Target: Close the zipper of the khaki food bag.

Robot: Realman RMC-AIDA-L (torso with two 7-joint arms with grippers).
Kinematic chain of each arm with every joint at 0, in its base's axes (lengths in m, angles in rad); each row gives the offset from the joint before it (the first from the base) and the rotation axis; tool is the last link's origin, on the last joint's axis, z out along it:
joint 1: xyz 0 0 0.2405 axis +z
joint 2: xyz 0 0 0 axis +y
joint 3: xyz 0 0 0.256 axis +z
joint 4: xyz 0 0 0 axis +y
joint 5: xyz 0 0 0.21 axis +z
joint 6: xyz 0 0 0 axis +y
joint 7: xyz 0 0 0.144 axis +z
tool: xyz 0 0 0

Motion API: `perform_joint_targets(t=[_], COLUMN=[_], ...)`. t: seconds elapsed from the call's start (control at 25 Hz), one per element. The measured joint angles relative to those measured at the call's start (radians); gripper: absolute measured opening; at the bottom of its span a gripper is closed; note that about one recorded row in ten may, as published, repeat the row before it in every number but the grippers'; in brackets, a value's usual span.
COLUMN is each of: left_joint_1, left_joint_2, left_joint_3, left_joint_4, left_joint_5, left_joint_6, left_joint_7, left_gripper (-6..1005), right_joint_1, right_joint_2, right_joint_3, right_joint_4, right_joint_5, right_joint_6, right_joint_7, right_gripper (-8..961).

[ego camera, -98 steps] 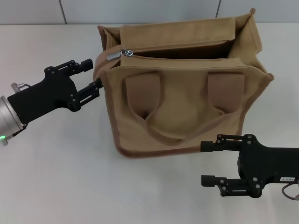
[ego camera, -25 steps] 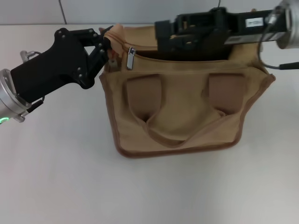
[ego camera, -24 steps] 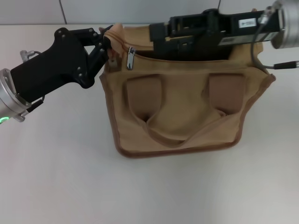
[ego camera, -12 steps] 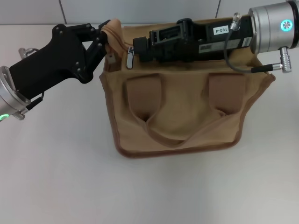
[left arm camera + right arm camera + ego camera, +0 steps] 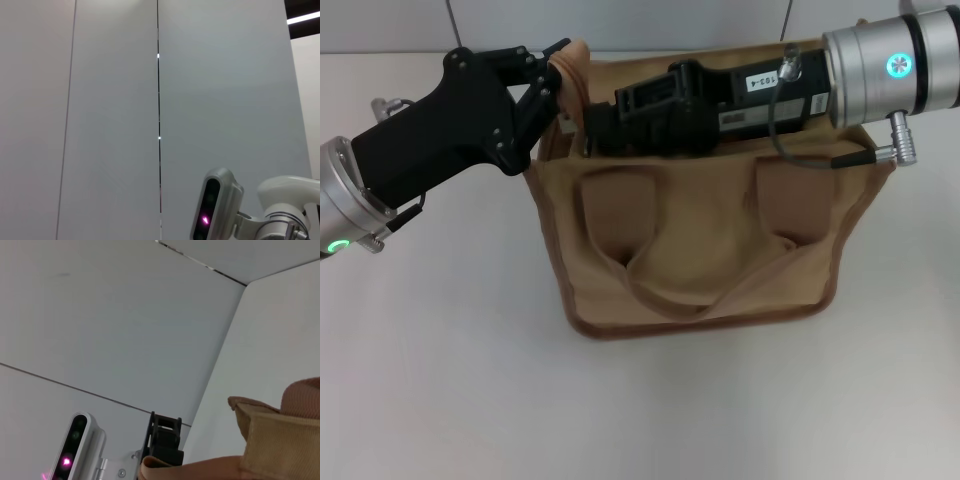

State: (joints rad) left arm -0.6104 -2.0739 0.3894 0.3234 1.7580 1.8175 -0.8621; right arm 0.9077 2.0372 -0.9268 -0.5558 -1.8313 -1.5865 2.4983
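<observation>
The khaki food bag stands mid-table with one brown strap handle on its front. My left gripper is shut on the bag's top left corner, where the brown trim end sticks up. My right gripper lies along the bag's top edge, its tip at the left end. The zipper line and its silver pull tab are hidden under the right gripper. The right wrist view shows the bag's corner fabric and part of the left gripper. The left wrist view shows mostly wall.
The white table spreads around the bag, with a tiled wall behind. A white device with a pink light shows in the left wrist view and the right wrist view.
My right gripper has slid left along the bag's top and now covers the pull tab, which showed before. The left gripper keeps its hold on the corner; the bag's top has shifted slightly left.
</observation>
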Motion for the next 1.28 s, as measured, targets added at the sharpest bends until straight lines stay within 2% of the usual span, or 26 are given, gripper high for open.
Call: perform_joint_targets(t=[0.12, 0.28, 0.68, 1.08, 1.24, 1.28], left_joint_1=[-0.006, -0.018, -0.076, -0.066, -0.07, -0.073], left_joint_2=[0.0, 0.0, -0.005, -0.002, -0.004, -0.004], left_joint_3=[0.002, 0.003, -0.006, -0.007, -0.004, -0.003], left_joint_4=[-0.002, -0.014, -0.077, -0.08, -0.086, -0.089], left_joint_5=[0.0, 0.0, -0.002, -0.042, -0.042, -0.042], left_joint_6=[0.003, 0.003, -0.058, -0.05, -0.05, -0.05], left_joint_7=[0.0, 0.005, 0.016, 0.009, 0.009, 0.009], left_gripper=[35, 35, 35, 35, 34, 34], right_joint_1=[0.004, 0.005, 0.008, -0.008, -0.004, -0.004], right_joint_2=[0.004, 0.011, 0.015, 0.014, 0.022, 0.031], right_joint_3=[-0.008, -0.008, -0.005, 0.001, -0.004, -0.007], right_joint_4=[0.0, 0.0, -0.005, -0.011, -0.015, -0.016], right_joint_5=[0.0, 0.004, 0.007, 0.011, 0.011, 0.012], right_joint_6=[0.01, 0.026, 0.036, 0.05, 0.066, 0.083], right_joint_7=[0.0, 0.001, 0.003, -0.012, -0.04, -0.066], right_gripper=[380, 213, 207, 209, 195, 191])
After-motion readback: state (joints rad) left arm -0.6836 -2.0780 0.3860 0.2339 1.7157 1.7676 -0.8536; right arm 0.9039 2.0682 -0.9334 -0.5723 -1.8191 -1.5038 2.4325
